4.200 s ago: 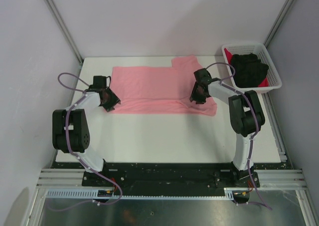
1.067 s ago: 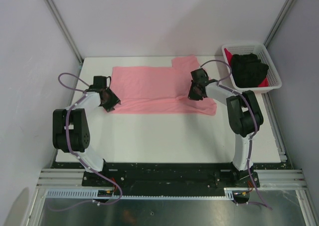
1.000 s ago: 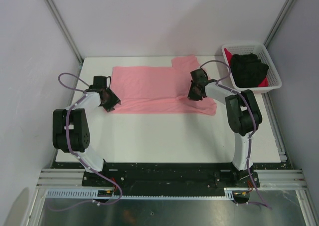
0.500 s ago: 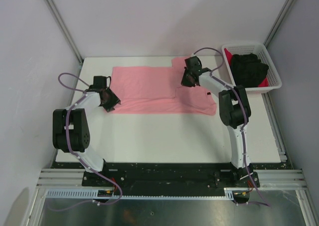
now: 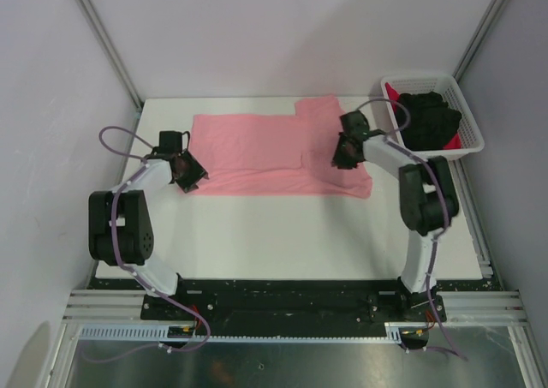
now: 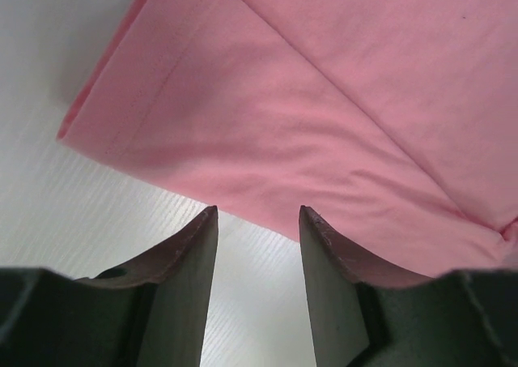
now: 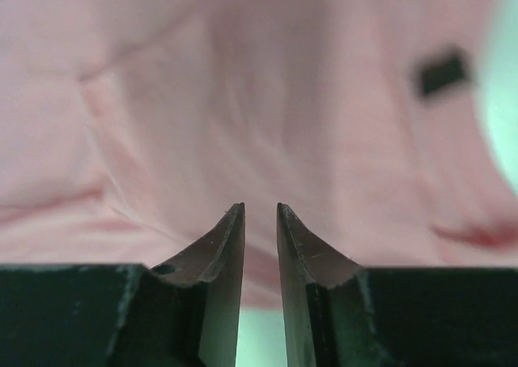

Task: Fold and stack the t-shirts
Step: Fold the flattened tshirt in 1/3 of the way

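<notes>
The salmon-pink t-shirt (image 5: 257, 152) lies spread flat across the far part of the white table, with a small fold edge near its right part. Its dark neck label (image 7: 443, 71) shows in the right wrist view. My left gripper (image 5: 193, 178) is open and empty at the shirt's near-left corner; in the left wrist view (image 6: 257, 213) its fingertips sit over bare table just short of the pink hem (image 6: 267, 140). My right gripper (image 5: 344, 158) hovers over the shirt's right part; its jaws (image 7: 259, 209) stand a narrow gap apart with nothing between them. The black t-shirt (image 5: 428, 118) lies on the bright red one (image 5: 391, 92) in the basket.
The white lattice basket (image 5: 469, 110) stands at the far right corner of the table. The white table (image 5: 282, 234) is bare between the shirt and the arm bases. Grey walls and metal frame posts close in the sides and back.
My right gripper swung up and left over the shirt's far right part, then came back right and nearer; a small fold edge now shows on the shirt. The left arm has not moved.
</notes>
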